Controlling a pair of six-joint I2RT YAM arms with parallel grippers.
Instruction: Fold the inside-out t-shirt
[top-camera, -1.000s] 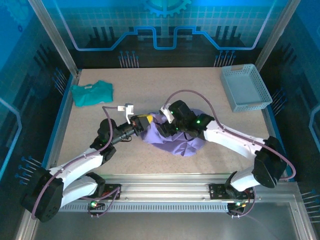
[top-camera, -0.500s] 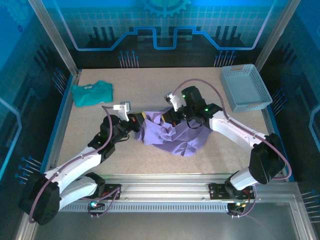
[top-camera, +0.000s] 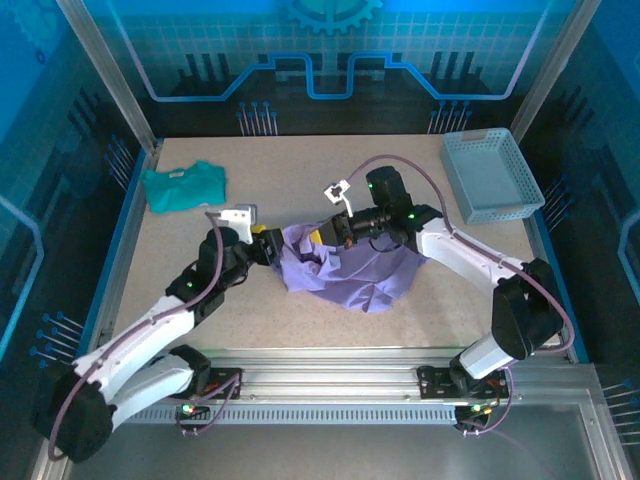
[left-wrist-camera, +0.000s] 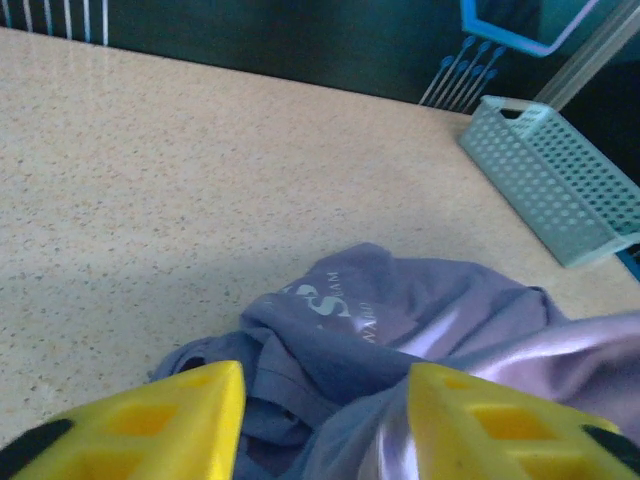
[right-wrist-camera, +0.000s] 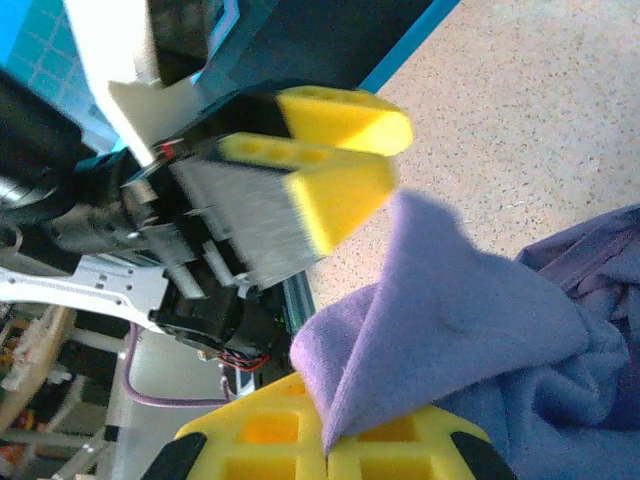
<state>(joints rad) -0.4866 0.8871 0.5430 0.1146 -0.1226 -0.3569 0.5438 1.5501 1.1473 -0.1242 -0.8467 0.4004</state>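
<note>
You have a speckled beige table (top-camera: 300, 180) inside a frame with blue lit walls, and the two arms rise from its near edge at 6 o'clock. In the top view both arms reach to the middle of the table and meet over the inside-out t-shirt (top-camera: 350, 275), which lies there as a crumpled lavender heap, a little toward 3 o'clock from the centre.

Your left gripper (left-wrist-camera: 326, 390) stands at the 9 o'clock side of the heap. Its yellow fingers (left-wrist-camera: 150, 420) are apart, with the cloth below and between them, and they pinch nothing. In its wrist view you can read pale printed letters on a fold of the shirt.

Your right gripper (right-wrist-camera: 325, 440) is at the 12 o'clock side of the heap. Its jaws are closed on a fold of the lavender cloth, which stands up from them in a point.

Farther away, a small teal shirt (top-camera: 183, 186) lies folded at 10 o'clock, well apart from the heap. A pale blue perforated basket (top-camera: 492, 175) sits at 2 o'clock by the far corner.
</note>
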